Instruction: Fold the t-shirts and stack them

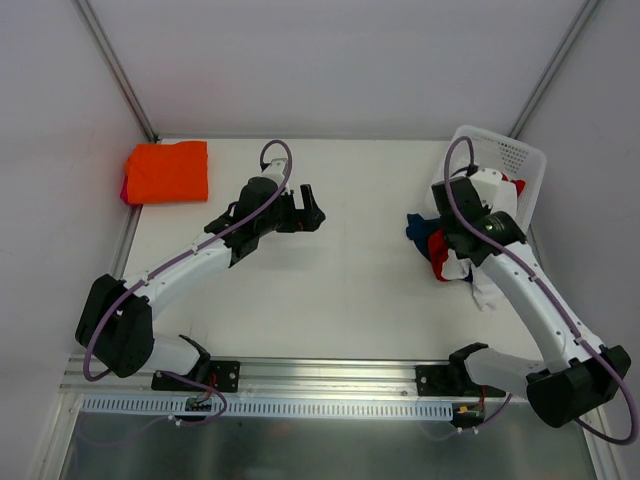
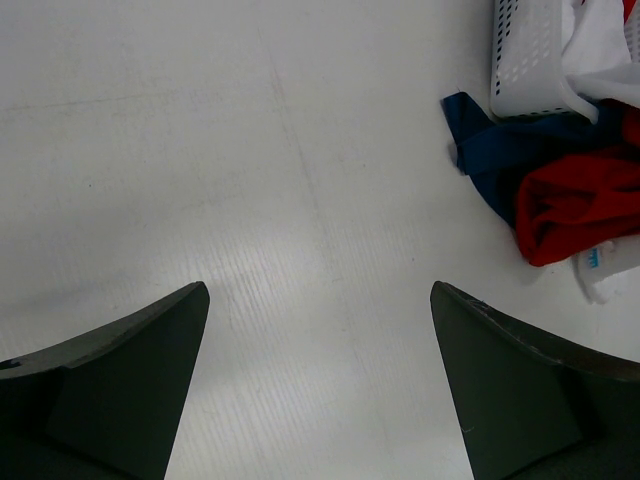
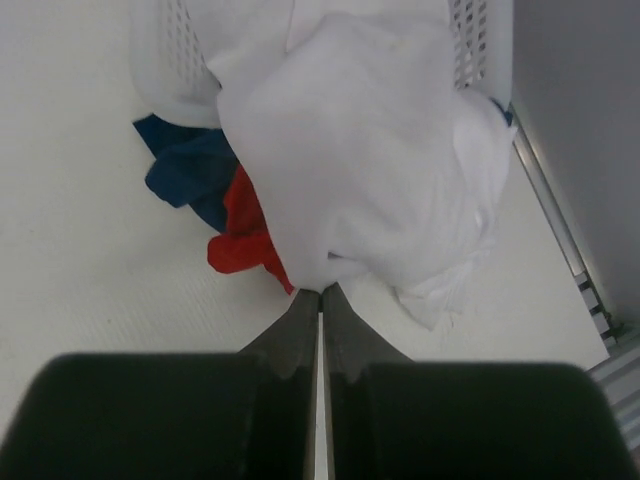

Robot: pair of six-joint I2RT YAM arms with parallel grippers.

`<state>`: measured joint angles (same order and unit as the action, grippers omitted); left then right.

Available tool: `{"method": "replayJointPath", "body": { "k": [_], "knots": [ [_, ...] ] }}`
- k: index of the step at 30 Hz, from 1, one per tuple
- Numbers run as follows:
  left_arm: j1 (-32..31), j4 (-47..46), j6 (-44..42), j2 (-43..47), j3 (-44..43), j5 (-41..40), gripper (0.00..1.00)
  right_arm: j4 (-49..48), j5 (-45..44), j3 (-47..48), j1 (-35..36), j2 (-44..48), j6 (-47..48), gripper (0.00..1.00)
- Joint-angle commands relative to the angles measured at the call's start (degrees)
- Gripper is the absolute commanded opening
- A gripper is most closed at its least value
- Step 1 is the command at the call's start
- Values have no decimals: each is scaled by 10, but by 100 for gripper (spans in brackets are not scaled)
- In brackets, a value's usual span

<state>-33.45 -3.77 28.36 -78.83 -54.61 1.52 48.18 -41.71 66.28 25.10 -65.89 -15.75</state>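
Right gripper (image 3: 321,292) pinching white t-shirt (image 3: 370,170) | left gripper (image 2: 318,290) spread | basket (image 3: 170,60), blue t-shirt (image 3: 185,170), red t-shirt (image 3: 245,240) just beside

Bright even light, faint soft shadows, close foreground slightly blurred

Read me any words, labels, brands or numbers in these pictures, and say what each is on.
No text can be read.
A small blue mark on the crumpled white cloth beside the red t-shirt may be print, but it is too blurred to read.
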Motion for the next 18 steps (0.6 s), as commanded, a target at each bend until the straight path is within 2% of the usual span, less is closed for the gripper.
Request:
{"method": "replayJointPath", "body": {
  "k": [1,6,9,10,14,18],
  "knots": [
    [-6,-9,6,10,-15,5,94,0,-45,108,-2,15,55,1],
    [-6,-8,5,14,-16,3,94,16,22,247,13,-62,63,1],
    [-6,-8,3,27,-13,-11,94,23,55,357,64,-160,61,1],
    [-5,-9,3,27,-10,-12,94,29,55,358,78,-160,59,1],
    [-6,-8,1,67,2,-70,94,55,88,512,151,-316,56,1],
    [-6,-8,-6,114,28,-135,96,81,126,621,209,-426,46,1]
  ]
}}
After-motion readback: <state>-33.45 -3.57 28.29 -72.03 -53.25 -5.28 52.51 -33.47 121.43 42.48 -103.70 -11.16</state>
